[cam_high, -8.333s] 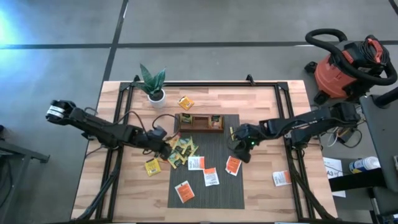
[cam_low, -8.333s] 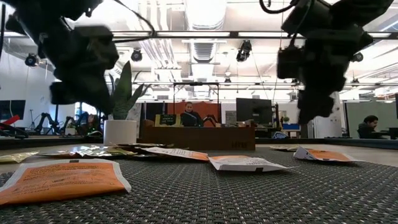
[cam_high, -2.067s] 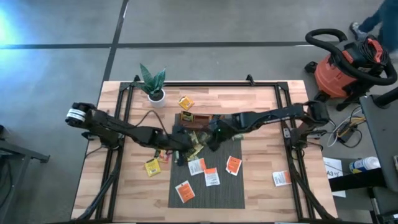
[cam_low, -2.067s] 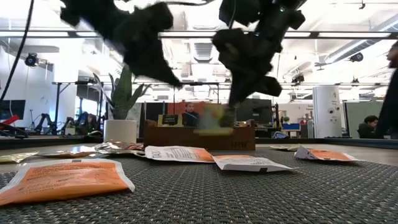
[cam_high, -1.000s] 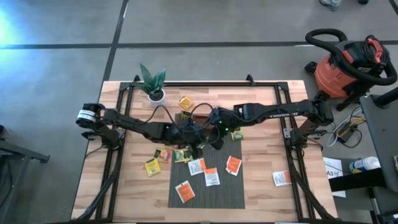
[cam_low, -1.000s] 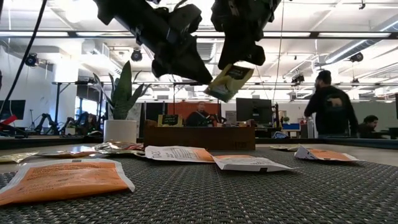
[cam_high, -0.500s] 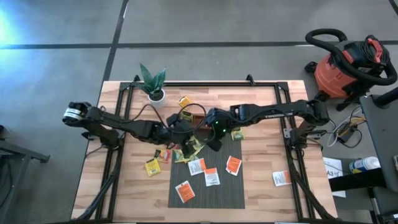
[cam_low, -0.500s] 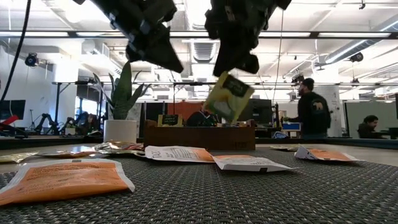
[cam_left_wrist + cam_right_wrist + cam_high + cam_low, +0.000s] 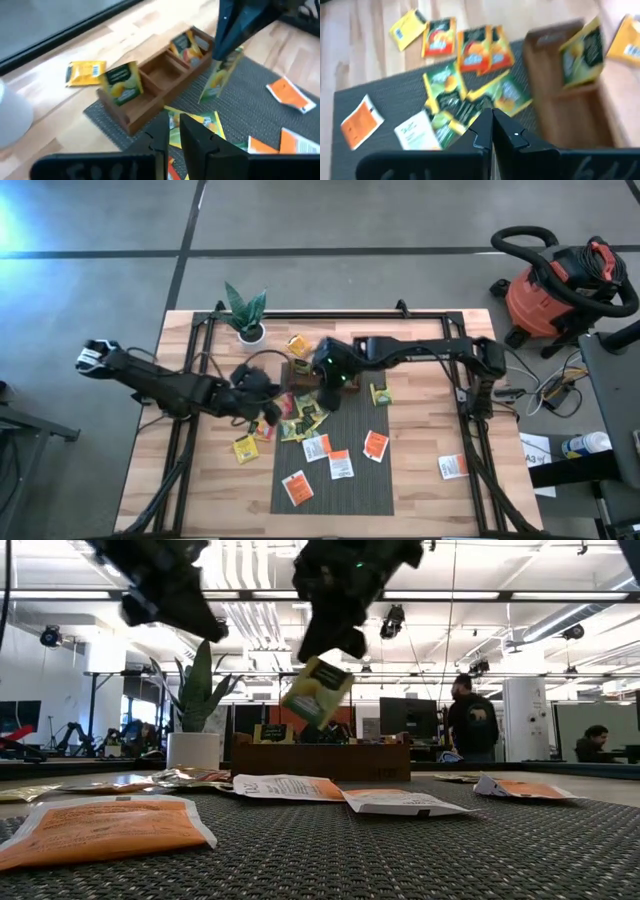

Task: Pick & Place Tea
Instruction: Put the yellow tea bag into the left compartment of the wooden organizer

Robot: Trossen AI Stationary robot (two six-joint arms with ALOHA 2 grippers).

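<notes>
Right now the right gripper (image 9: 335,640) is closed on 1 green and yellow sachet (image 9: 318,692), pinching it by its upper edge so it hangs tilted in the air over the tray (image 9: 150,107). The grip is what worries me: it looks like a thin pinch on 1 edge, and a flat packet held that way can swing or twist. If it goes down at this tilt, I think a lower corner could catch a tray wall or divider and the sachet would end up lying across the top, or tip out onto the mat (image 9: 360,480).

The tray already has a sachet standing in 1 end compartment (image 9: 120,82) and more in the other end, with the middle one looking free. A lowering move that drifts sideways could knock the standing one flat.

The left gripper (image 9: 270,410) sits near the tray, over the loose pile (image 9: 300,418), its fingers (image 9: 197,135) showing only a narrow gap with nothing in it. The 2 arms are close here, so a reach by either one risks a bump that could shake the sachet out
</notes>
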